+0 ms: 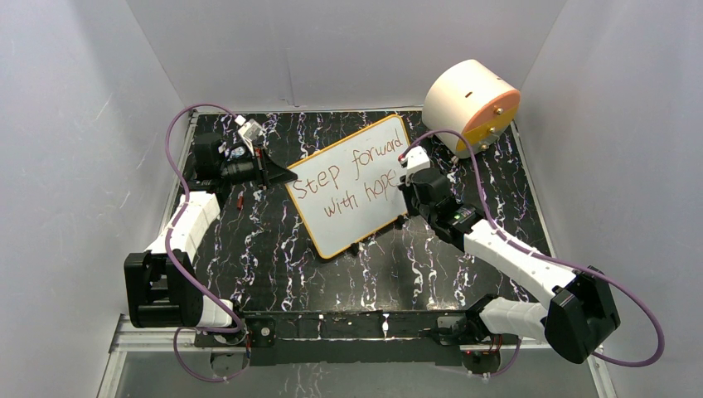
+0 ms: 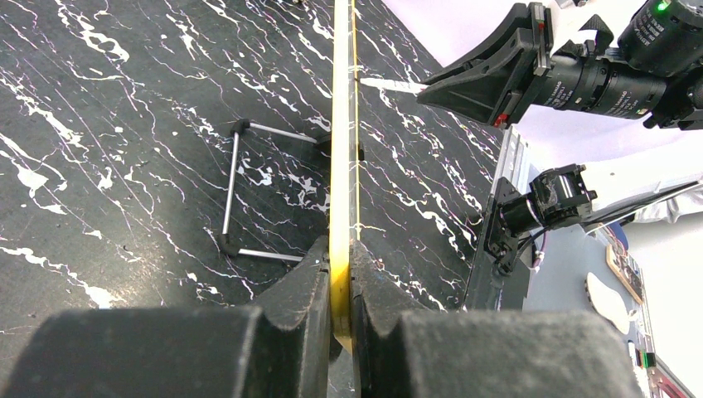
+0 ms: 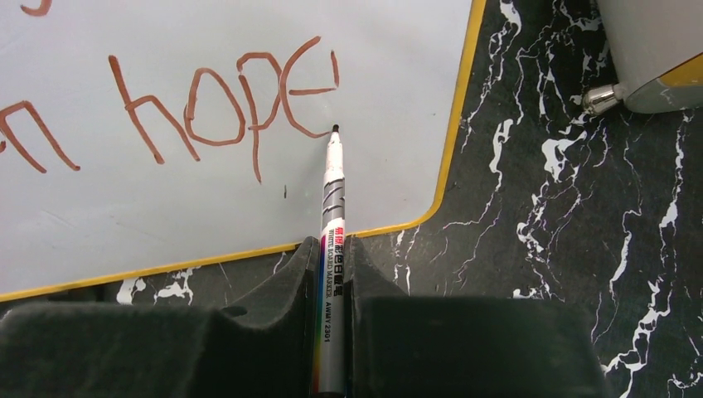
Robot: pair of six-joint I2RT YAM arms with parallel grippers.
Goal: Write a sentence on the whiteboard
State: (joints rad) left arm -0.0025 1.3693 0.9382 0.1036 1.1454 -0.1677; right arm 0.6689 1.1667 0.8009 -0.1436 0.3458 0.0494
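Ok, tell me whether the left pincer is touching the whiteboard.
Touching. The left wrist view shows the left pincer shut on the whiteboard, which is seen edge-on. The pincer presses against both faces of the yellow frame with no gap.

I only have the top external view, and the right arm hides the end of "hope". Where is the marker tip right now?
Observer: In the right wrist view the marker, clamped in the right gripper, has its tip at the tail of the final "e" of the sentence.
Operator: Is the left arm actually gripping the board?
Observer: Yes. The left wrist view shows the left gripper shut on the yellow edge of the whiteboard.
Operator: Anything behind the board?
Observer: A thin wire stand juts from its back, on the side away from the marker.
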